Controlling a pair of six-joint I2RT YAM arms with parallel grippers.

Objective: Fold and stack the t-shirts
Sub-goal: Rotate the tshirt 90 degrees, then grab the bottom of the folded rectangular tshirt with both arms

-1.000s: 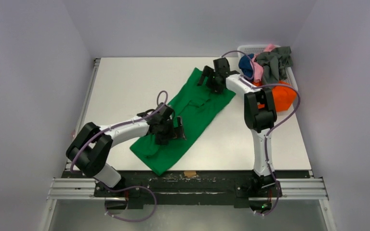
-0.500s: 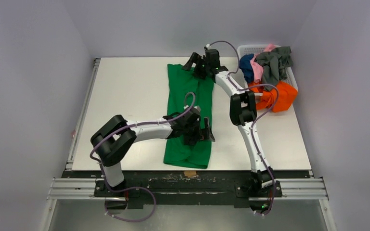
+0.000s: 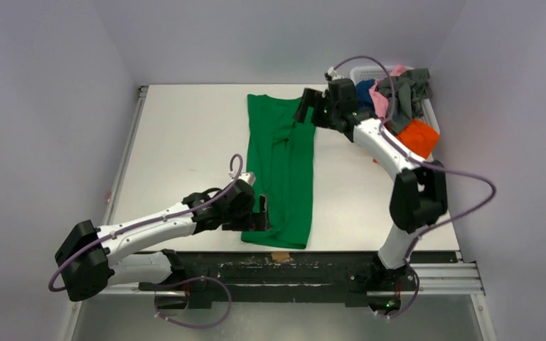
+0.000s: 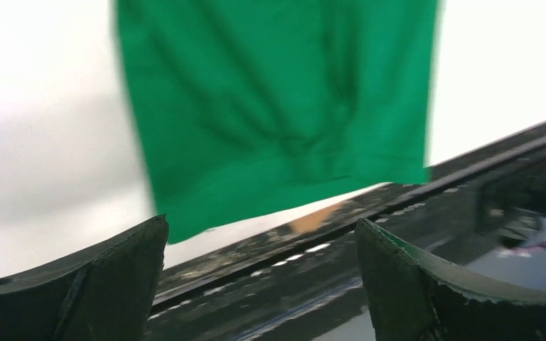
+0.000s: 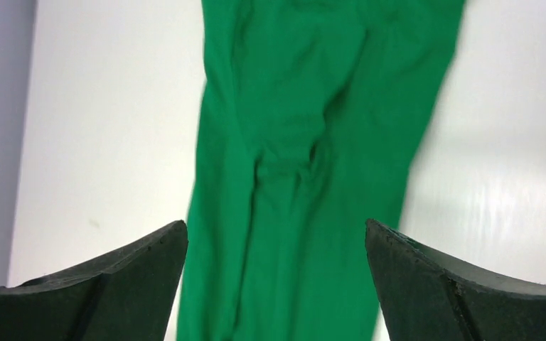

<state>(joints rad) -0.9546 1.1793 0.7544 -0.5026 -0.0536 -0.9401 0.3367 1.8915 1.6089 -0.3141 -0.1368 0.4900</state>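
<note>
White tabletop (image 3: 170, 142) spreads to the left of the left claw (image 3: 261, 215), and pale lilac walls (image 3: 43, 106) box it in behind the right claw (image 3: 308, 112) and off to either side. Just on the near side of the left claw there's a black strip (image 3: 341, 256) and an aluminium rail (image 3: 455, 278) along the table edge, with a tan scrap of tape (image 3: 280, 256). Light's soft and even.
</note>
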